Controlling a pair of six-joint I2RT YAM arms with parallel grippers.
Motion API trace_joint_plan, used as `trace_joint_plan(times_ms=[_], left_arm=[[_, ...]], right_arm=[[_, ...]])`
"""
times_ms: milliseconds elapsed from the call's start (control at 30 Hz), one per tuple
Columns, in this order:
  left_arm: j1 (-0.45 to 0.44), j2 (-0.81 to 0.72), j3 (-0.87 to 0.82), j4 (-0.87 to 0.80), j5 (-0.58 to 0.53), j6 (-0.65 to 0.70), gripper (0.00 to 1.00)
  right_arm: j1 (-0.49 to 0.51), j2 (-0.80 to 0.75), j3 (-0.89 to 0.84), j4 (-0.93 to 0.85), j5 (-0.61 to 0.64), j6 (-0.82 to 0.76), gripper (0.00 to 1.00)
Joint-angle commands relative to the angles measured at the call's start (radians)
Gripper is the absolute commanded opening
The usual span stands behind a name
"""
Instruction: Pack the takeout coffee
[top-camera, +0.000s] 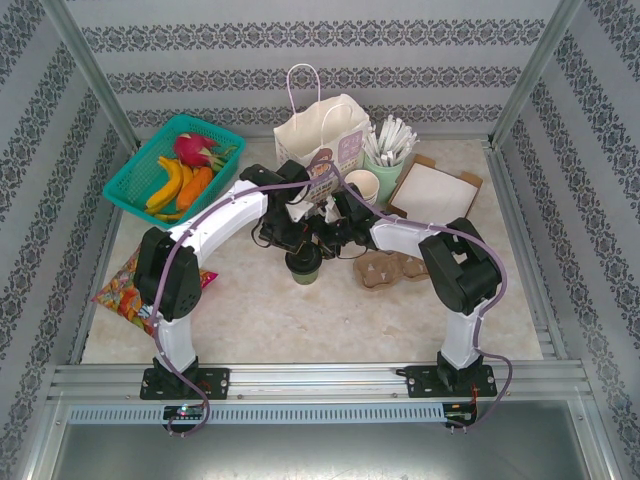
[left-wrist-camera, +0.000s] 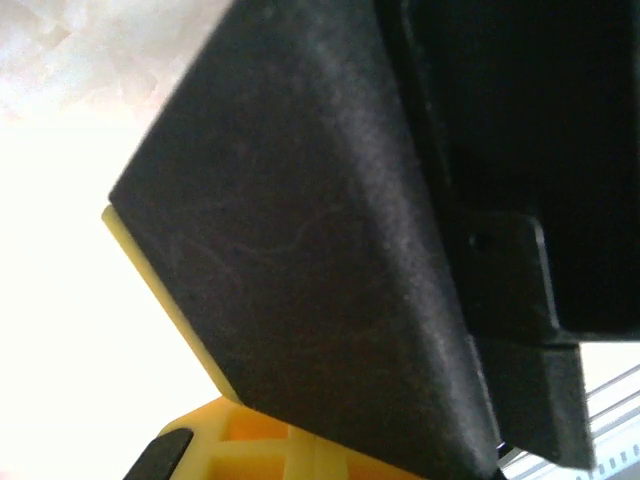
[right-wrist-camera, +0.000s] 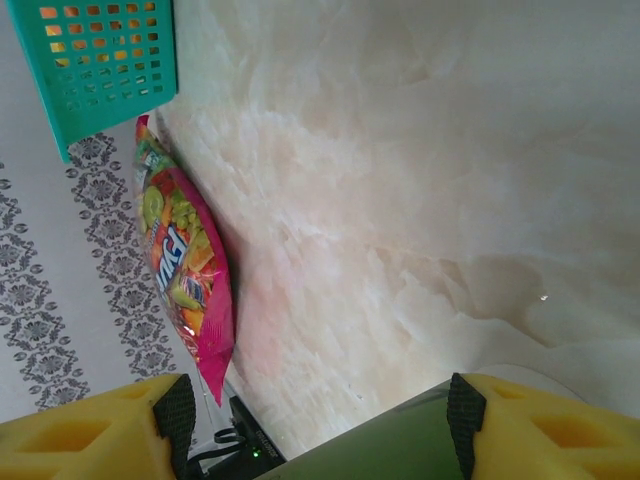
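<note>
The takeout coffee (top-camera: 304, 268) near the paper bag (top-camera: 322, 135): we judge it light and crushable, so hold it mid-wall, gently; the right gripper (right-wrist-camera: 320, 408) straddles it, unclenched; the left gripper (top-camera: 288, 238), we cannot tell.

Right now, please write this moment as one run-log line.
right gripper: open, fingers either side of coffee cup | left gripper: at the cup, state unclear | paper bag: upright behind | cup not yet in bag

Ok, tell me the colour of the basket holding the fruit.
Teal green; the basket shows best in the top external view.
</note>
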Motion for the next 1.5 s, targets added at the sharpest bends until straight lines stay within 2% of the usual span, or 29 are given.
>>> trace_joint_plan(times_ms=[0, 100, 233, 333, 600, 733, 1100, 1467], left_arm=[[-0.027, 0.092, -0.044, 0.039, -0.048, -0.026, 0.0], [-0.027, 0.078, -0.046, 0.03, -0.077, -0.041, 0.0], [-0.026, 0.061, -0.045, 0.019, -0.114, -0.066, 0.0], [-0.026, 0.051, -0.038, 0.011, -0.127, -0.1, 0.0], [-0.025, 0.05, 0.029, -0.048, -0.21, -0.251, 0.0], [-0.025, 0.045, 0.041, -0.043, -0.209, -0.303, 0.0], [-0.02, 0.073, 0.052, -0.052, -0.205, -0.34, 0.0], [-0.018, 0.085, 0.058, -0.05, -0.183, -0.336, 0.0]], right_arm=[[0.034, -0.025, 0.002, -0.071, 0.03, -0.011, 0.7], [0.026, -0.097, -0.029, -0.09, 0.104, -0.026, 0.74], [0.009, -0.221, -0.107, -0.086, 0.225, -0.035, 0.9], [-0.003, -0.303, -0.15, -0.076, 0.274, -0.037, 0.98], [-0.003, -0.49, -0.292, -0.083, 0.384, -0.094, 0.98], [-0.003, -0.537, -0.386, -0.004, 0.355, -0.126, 0.98], [0.052, -0.45, -0.444, 0.217, 0.272, -0.172, 0.97], [0.057, -0.423, -0.47, 0.261, 0.251, -0.213, 0.94]])
